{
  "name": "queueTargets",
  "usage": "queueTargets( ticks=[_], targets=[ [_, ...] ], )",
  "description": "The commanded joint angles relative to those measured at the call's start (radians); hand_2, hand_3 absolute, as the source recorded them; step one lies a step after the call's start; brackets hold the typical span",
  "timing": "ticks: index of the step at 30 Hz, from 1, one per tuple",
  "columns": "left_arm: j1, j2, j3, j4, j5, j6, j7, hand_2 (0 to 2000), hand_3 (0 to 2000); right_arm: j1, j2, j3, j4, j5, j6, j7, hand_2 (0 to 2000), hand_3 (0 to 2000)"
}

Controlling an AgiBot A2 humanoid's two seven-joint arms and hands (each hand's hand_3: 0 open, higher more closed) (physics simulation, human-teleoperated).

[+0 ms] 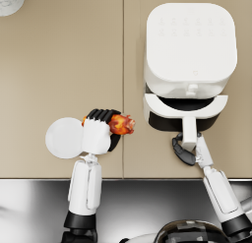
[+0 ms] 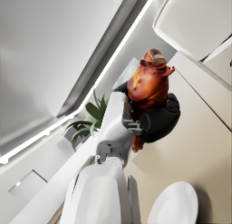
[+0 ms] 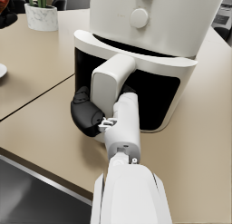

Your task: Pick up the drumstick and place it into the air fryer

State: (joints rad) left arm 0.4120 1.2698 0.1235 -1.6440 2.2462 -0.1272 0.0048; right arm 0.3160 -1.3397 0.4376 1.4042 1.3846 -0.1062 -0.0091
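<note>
Left fingers: the dark fingers (image 1: 102,114) are wrapped around the drumstick, curled over its top in the head view; in the left wrist view they clasp its lower, narrower part.
Left hand (image 1: 98,131): it holds the drumstick up off the table, just beside the plate, with the white forearm rising from the bottom of the head view.
Drumstick (image 1: 121,124): glossy, orange-brown roasted meat, its thick end sticking out of the hand toward the air fryer. It is between the plate and the fryer, still apart from the drawer. The left wrist view (image 2: 147,85) shows it upright in the grip, with the meaty end on top.
Right fingers: the dark fingers (image 3: 85,114) are closed around the drawer handle from its side, touching it.
Right hand (image 1: 184,149): it grips the handle at the front of the fryer, with its arm coming up from the lower right.
Drawer handle (image 3: 108,80): a white bar jutting out from the drawer front.
Air fryer (image 1: 190,43): a white, rounded box on the right part of the table, its drawer (image 1: 184,109) pulled partly out so that a dark crescent of the inside shows.
Plate (image 1: 64,137): round, white and bare, lying flat near the table's front edge.
Table (image 1: 59,65): a tan surface with a seam running down the middle.
Plant pot (image 3: 41,17): a pale pot with green leaves, at the far side of the table.
</note>
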Motion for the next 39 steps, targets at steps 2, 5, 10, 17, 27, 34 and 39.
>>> queueTargets(
  ticks=[2, 5, 10, 17, 27, 34, 39],
  targets=[
    [0.054, 0.027, 0.062, -0.023, 0.000, 0.000, 0.000, 2000, 2000, -0.064, 0.068, 0.093, 0.224, 0.000, 0.001, -0.001, 2000, 2000],
    [0.107, 0.061, 0.099, -0.012, 0.000, 0.000, 0.000, 2000, 2000, -0.106, 0.123, 0.136, 0.334, 0.000, 0.003, -0.001, 2000, 2000],
    [0.199, 0.137, 0.167, 0.011, 0.000, 0.001, 0.000, 2000, 2000, -0.134, 0.184, 0.212, 0.453, 0.000, -0.003, 0.000, 2000, 2000],
    [0.313, 0.231, 0.287, 0.125, 0.000, -0.002, 0.002, 2000, 2000, -0.101, 0.297, 0.364, 0.559, -0.001, 0.036, 0.007, 2000, 2000],
    [0.357, 0.297, 0.477, 0.191, 0.000, -0.002, 0.002, 2000, 2000, -0.099, 0.618, 0.379, 0.491, -0.003, 0.079, 0.015, 2000, 2000],
    [0.232, 0.230, 0.353, 0.145, 0.001, 0.094, -0.004, 0, 0, -0.028, 0.338, 0.435, 0.615, -0.003, 0.129, 0.011, 2000, 2000],
    [0.024, 0.114, 0.171, -0.075, 0.000, 0.120, -0.004, 0, 0, 0.002, 0.343, 0.437, 0.590, -0.004, 0.190, 0.011, 2000, 2000]
  ],
)
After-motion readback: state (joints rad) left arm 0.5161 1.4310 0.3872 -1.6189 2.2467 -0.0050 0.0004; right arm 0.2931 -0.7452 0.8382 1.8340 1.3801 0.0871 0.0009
